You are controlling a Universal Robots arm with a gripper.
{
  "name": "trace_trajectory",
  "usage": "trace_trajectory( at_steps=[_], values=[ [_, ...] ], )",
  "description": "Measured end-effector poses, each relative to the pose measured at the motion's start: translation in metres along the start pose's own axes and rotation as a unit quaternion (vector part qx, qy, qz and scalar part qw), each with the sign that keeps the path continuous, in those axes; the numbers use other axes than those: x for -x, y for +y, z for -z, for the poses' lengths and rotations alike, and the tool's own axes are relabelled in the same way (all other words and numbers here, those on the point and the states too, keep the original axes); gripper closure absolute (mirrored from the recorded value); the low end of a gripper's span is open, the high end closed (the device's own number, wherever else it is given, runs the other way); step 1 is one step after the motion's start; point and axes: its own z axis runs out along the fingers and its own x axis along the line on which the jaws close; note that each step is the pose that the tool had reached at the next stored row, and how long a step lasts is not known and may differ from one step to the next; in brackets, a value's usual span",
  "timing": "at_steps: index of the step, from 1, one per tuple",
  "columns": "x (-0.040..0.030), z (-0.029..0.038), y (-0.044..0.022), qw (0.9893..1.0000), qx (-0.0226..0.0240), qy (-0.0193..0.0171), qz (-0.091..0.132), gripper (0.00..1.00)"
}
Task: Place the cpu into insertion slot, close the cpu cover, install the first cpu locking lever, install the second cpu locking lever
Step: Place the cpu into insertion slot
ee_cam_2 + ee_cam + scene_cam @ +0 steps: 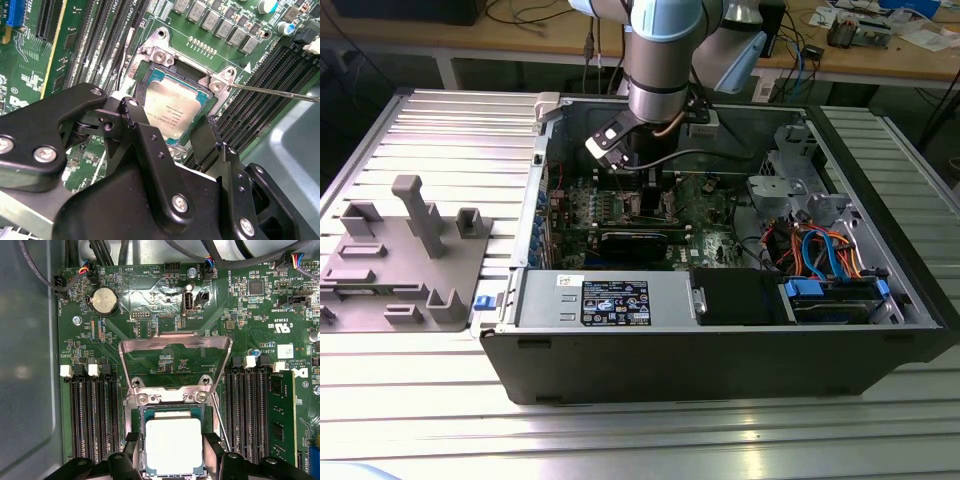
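The cpu, silver face up, lies level at the insertion slot on the green motherboard. My gripper straddles it, and its black fingers stand either side of it, part open and not yet shut on the chip. The second wrist view shows the cpu between the same fingers, with the slot rim beyond it. The cpu cover stands swung up and open behind the slot. A thin locking lever juts out beside the socket. In the exterior view the arm reaches down into the computer case.
Black memory slots flank the socket on both sides, and one holds a green module. A coin battery and cables lie past the cover. A grey fixture sits on the table at the exterior view's left.
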Motion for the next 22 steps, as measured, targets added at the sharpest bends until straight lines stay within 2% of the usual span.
trace_trajectory(
  at_steps=[7,15,20,21,22],
  values=[
    [0.0001,0.0019,0.0,1.0,0.0003,-0.0016,-0.001,0.38],
    [0.0003,0.0174,0.0001,1.0,0.0003,-0.0037,-0.001,0.38],
    [0.0003,0.0197,0.0002,1.0,0.0004,-0.0036,0.0,0.38],
    [0.0003,0.0198,0.0002,1.0,0.0003,-0.0037,0.0,0.39],
    [0.0003,0.0198,0.0002,1.0,0.0004,-0.0037,0.0,0.53]
  ],
)
